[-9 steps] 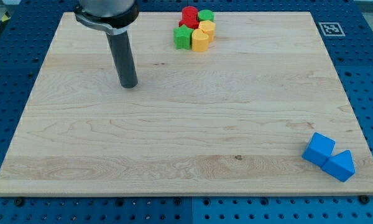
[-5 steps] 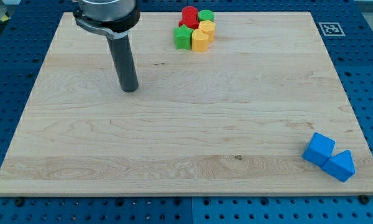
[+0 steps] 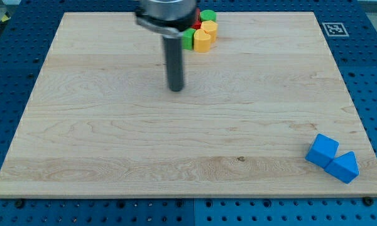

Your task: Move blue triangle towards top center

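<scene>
- Blue triangle lies at the view's bottom right corner of the wooden board, close to the board's right edge.
- A blue cube sits touching the triangle, on its upper left side.
- My tip is moving fast to the view's right, just over bare board in the upper middle of the view, left of centre, well apart from the blue triangle, which lies far down and to the view's right of it.
- The arm ends in a plain dark rod with no pincer, so nothing opens, closes or holds; the tip touches no block.
- A tight cluster of blocks sits at the view's top centre, just up and right of the rod.
- In that cluster: two yellow blocks, a green block at the top, another green block and a red block, both partly hidden behind the rod's housing, so their shapes are unclear.
- A square black-and-white marker is printed at the board's top right corner.
</scene>
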Motion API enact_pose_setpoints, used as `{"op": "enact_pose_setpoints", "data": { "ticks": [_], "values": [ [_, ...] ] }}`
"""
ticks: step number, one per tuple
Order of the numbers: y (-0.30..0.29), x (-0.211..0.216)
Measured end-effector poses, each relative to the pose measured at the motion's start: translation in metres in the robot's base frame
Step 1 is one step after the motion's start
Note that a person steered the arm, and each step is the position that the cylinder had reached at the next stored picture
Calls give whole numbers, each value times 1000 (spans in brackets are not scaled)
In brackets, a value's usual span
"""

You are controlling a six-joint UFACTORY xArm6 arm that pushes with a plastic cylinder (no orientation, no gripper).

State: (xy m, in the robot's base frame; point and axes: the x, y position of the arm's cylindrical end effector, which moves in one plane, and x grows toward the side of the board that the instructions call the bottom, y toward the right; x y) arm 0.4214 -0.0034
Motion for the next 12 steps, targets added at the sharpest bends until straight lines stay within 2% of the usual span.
{"op": "enact_pose_setpoints", "data": {
  "ticks": [2, 4, 8, 9, 11, 12],
  "values": [
    [150, 6],
    [255, 84],
    [270, 94],
    [277, 107],
    [296, 175],
    [296, 177]
  ]
}}
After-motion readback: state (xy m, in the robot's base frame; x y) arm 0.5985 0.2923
